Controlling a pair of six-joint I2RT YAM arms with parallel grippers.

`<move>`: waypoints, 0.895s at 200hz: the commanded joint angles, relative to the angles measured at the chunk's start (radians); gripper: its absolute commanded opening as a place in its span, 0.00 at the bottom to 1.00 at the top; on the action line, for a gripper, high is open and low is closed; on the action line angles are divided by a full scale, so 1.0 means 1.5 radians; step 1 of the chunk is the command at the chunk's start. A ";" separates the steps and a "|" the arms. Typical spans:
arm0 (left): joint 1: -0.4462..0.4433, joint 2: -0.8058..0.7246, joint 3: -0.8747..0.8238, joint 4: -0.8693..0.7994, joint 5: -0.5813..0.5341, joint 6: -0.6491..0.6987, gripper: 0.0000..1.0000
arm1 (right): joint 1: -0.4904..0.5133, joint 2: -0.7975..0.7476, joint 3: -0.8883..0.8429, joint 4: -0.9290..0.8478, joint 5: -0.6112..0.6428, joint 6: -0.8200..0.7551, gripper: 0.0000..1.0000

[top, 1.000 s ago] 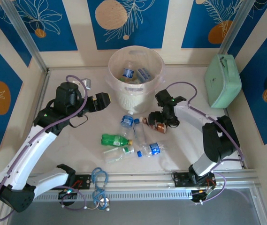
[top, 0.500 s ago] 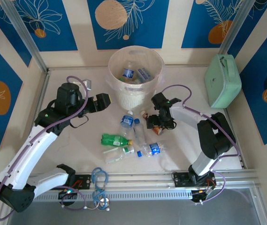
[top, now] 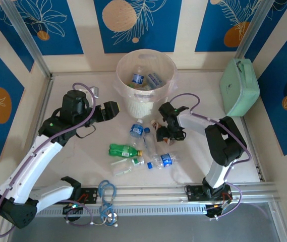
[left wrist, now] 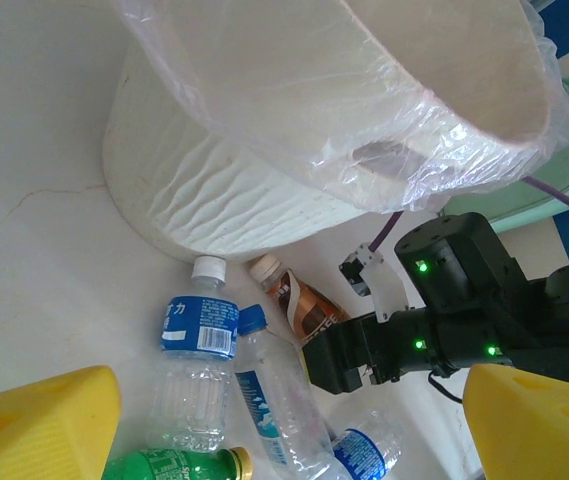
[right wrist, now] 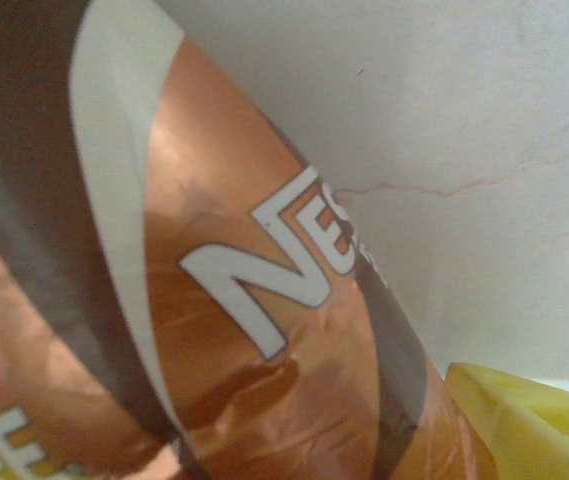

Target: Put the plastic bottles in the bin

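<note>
Brown-labelled bottle lies flat mid-frame on counter, so my right tool straddles it, can't tell if clamped; left tool hangs wide open, empty, beside bin.

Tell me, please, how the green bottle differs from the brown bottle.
The green bottle has a yellow cap; the brown bottle has a coppery label and pale cap. The green bottle lies free; the right end effector is down over the brown bottle. Both lie sideways on the table.
</note>
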 commanded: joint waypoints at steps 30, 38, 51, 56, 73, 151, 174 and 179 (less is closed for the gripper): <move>0.007 -0.008 -0.006 0.009 0.005 -0.003 0.88 | 0.009 -0.032 0.003 -0.003 0.012 0.008 0.76; 0.007 -0.009 -0.006 0.009 0.006 -0.004 0.88 | 0.010 -0.044 -0.002 -0.005 0.016 0.012 0.76; 0.007 -0.010 -0.005 0.010 0.006 -0.004 0.88 | 0.013 -0.065 -0.010 -0.013 0.025 0.021 0.75; 0.007 -0.010 -0.006 0.009 0.006 -0.004 0.88 | 0.014 -0.074 -0.014 -0.017 0.029 0.025 0.75; 0.007 -0.012 -0.006 0.010 0.004 -0.004 0.88 | 0.016 -0.106 -0.027 -0.030 0.036 0.038 0.74; 0.008 -0.017 -0.005 0.007 -0.012 -0.012 0.88 | 0.072 -0.306 -0.046 -0.193 0.073 0.136 0.73; 0.008 -0.020 -0.007 0.003 -0.026 -0.014 0.88 | 0.123 -0.388 -0.015 -0.259 0.085 0.169 0.73; 0.008 -0.021 -0.007 0.003 -0.030 -0.014 0.88 | 0.135 -0.403 -0.004 -0.276 0.090 0.177 0.73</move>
